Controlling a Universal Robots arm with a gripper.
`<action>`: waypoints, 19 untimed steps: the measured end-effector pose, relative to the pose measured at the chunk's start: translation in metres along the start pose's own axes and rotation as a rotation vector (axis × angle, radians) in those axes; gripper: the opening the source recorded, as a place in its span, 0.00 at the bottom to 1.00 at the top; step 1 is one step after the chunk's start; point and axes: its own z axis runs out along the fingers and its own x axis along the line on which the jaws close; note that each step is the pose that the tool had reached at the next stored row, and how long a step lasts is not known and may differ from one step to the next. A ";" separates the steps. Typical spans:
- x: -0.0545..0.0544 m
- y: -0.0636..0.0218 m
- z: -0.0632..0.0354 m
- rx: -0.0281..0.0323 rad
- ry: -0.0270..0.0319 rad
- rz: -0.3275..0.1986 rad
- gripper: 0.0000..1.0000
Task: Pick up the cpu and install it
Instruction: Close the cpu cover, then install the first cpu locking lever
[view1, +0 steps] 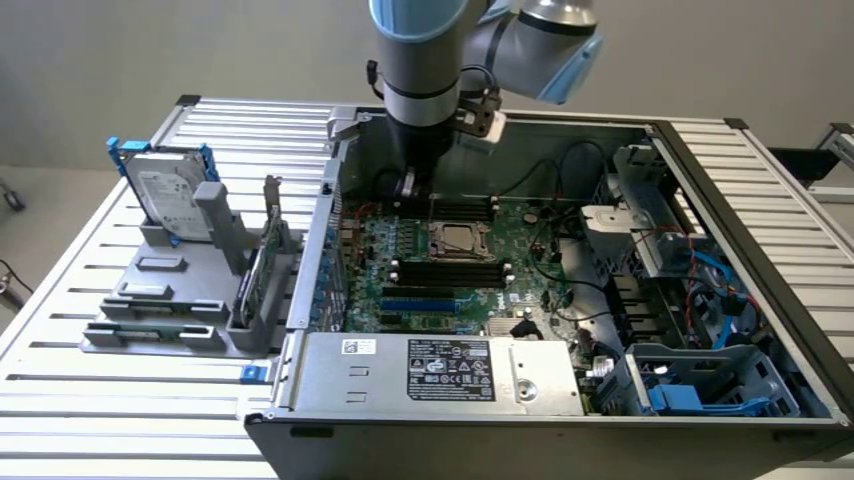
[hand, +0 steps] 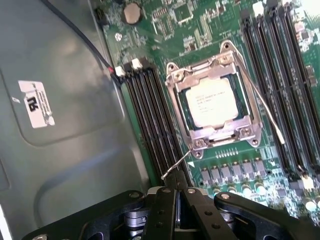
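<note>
A: Closest in the wrist view is the gripper (hand: 175, 184). The black fingers are pressed together and there's nothing between them that I can see.

B: So it's clenched and empty. Where's the cpu?

A: The cpu (hand: 211, 102) is lying flat in the socket frame (hand: 175, 95) on the green motherboard (hand: 200, 30), with its dull silver top facing up. The frame's metal border overlaps its edges all round.

B: Which way is it from the fingers?

A: Ahead of the fingertips and off to one side, past the near corner of the frame. It's near but apart, with no contact on the chip. In the exterior view the gripper (view1: 411, 188) hangs low inside the case, and the cpu (view1: 462, 240) sits toward the exterior view's right of it and closer to that camera.

B: Long axis?

A: It hasn't really got one, it's square. The edges run parallel to the frame and to the memory slots (hand: 150, 110) on either side. The printed lines on the lid run across the slots' direction.

B: Is anything closer to the tips than the chip?

A: The thin wire lever (hand: 176, 162). Its free end is just at the fingertips, but I can't tell whether it touches or stops just short. The grey case wall (hand: 65, 150) is on the far side from the chip.

B: And the task status?

A: By my read, the chip looks seated.
</note>
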 end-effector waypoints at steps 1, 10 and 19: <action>0.000 0.0000 0.0000 -0.0105 0.0034 0.001 0.11; -0.001 0.0003 0.0041 -0.0653 0.0150 0.078 0.11; -0.006 0.0009 0.0173 -0.1061 0.0205 0.202 0.11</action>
